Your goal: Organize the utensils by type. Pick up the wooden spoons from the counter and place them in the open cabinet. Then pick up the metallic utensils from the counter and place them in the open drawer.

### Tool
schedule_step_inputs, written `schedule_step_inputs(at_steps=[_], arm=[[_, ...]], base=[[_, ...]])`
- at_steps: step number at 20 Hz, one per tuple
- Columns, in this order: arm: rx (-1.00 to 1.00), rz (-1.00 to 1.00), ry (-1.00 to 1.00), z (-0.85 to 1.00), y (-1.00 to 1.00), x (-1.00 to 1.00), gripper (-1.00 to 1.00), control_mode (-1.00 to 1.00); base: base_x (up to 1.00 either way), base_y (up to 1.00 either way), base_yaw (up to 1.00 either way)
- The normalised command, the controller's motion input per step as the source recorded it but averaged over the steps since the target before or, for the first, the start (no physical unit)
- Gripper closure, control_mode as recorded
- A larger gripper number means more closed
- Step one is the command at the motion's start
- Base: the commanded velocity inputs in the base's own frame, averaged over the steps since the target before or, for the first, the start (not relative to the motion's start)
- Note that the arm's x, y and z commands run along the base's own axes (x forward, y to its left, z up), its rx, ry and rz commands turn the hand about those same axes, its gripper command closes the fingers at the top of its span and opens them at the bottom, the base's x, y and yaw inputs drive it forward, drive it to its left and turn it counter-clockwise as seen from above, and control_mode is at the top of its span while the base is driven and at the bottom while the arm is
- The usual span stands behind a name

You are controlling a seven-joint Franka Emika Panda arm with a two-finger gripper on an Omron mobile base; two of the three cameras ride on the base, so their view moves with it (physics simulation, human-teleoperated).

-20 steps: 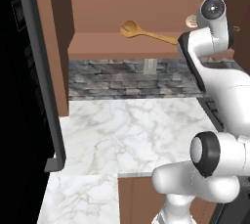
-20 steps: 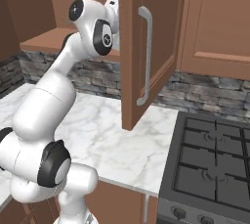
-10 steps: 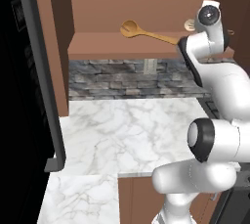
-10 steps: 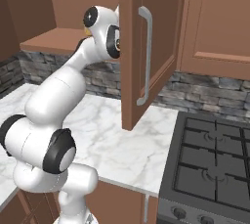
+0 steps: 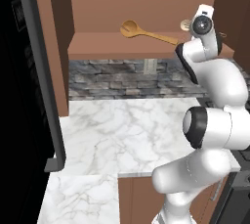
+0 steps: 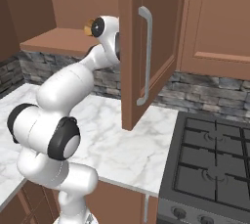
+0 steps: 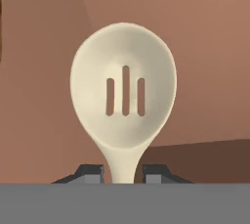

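Note:
My gripper [image 7: 124, 173] is shut on the neck of a wooden spoon [image 7: 124, 91] with a pale cream, slotted bowl, and its fingertips [image 7: 90, 171] press it from both sides. The hand is raised at the right side of the open cabinet [image 5: 97, 47], just above its shelf. The cream bowl [image 5: 185, 24] peeks out beside the hand. A golden-brown wooden spoon [image 5: 131, 29] lies on the shelf, its handle pointing right toward the hand. In the right base view the hand [image 6: 105, 27] sits at the shelf [image 6: 53, 39] edge. The marble counter [image 5: 122, 130] lies below.
The cabinet's open door [image 6: 132, 47] with a silver bar handle [image 6: 145, 56] hangs close to the right of the hand. A black stove [image 6: 210, 169] adjoins the counter on the right. A tall dark appliance [image 5: 24, 96] stands at the left. A stone backsplash [image 5: 122, 83] runs under the shelf.
The hand with the cream spoon has dropped slightly and moved closer to the shelf. The arm's elbow has swung round. The golden-brown spoon has not moved.

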Motion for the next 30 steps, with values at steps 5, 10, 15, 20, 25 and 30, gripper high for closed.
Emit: schedule_step_inputs(at_steps=[5,10,15,20,25,30], arm=[[0.05,0.00,-0.03,-0.07,-0.01,0.48,1.00,-1.00],[0.03,0.00,0.00,-0.17,-0.01,0.28,1.00,-1.00],[0.00,0.00,0.00,-0.32,-0.03,0.16,1.00,-1.00],[0.00,0.00,0.00,-0.32,-0.06,0.26,1.00,-1.00],[0.03,0.02,0.00,-0.31,-0.04,0.40,1.00,-1.00],[0.01,0.05,0.00,-0.44,-0.01,0.14,-1.00,-1.00]], base=[[0.00,0.00,0.00],[0.00,0.00,0.00],[0.00,0.00,0.00],[0.00,0.00,0.00],[0.00,0.00,0.00],[0.00,0.00,0.00]])
